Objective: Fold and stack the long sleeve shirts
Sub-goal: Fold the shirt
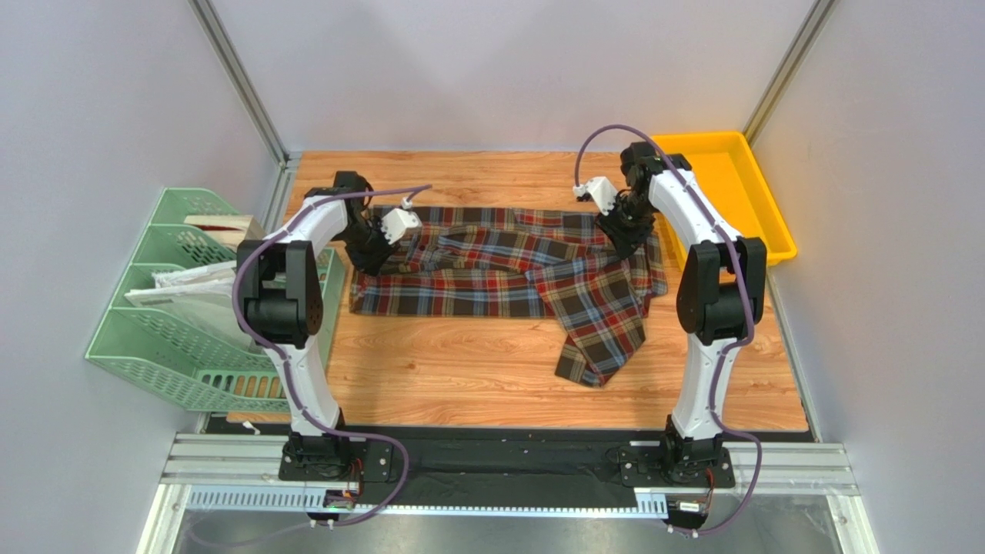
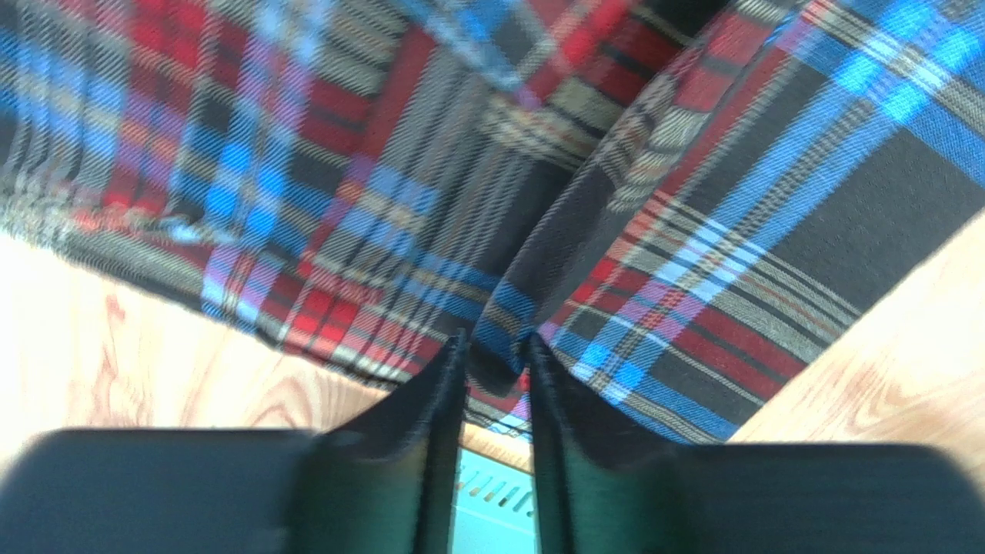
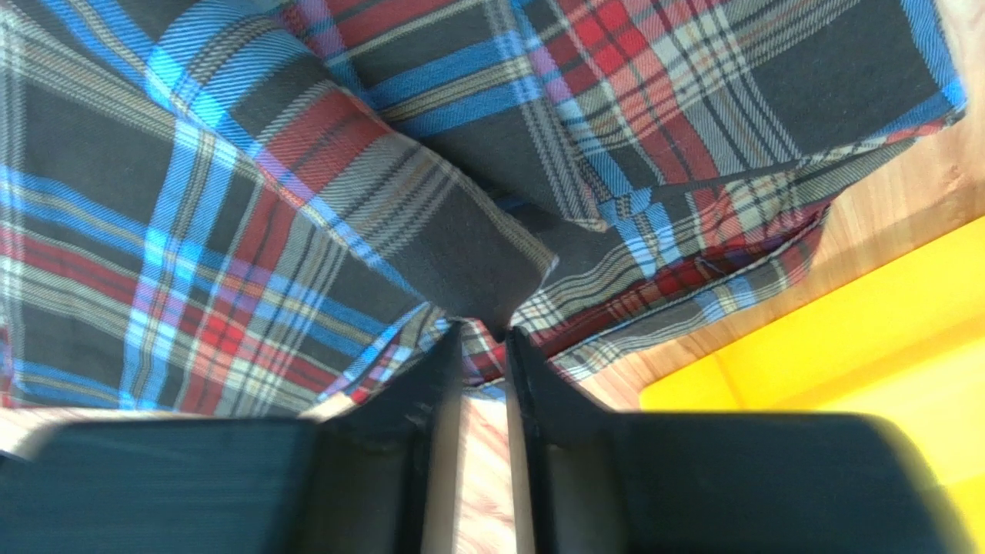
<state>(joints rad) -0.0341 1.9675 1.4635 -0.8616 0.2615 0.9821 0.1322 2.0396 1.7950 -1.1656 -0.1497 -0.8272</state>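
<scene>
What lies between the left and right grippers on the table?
Only the plaid shirt, spread over the wooden table from the left gripper to the right gripper; top view shows it.

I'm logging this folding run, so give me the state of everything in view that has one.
shirt: lying on the table, partly folded, one sleeve trailing toward the arms.
left gripper: opening at the shirt's left end.
right gripper: opening above the shirt's right end.
bin: upright, right of the table.
rack: upright, holding papers.
</scene>
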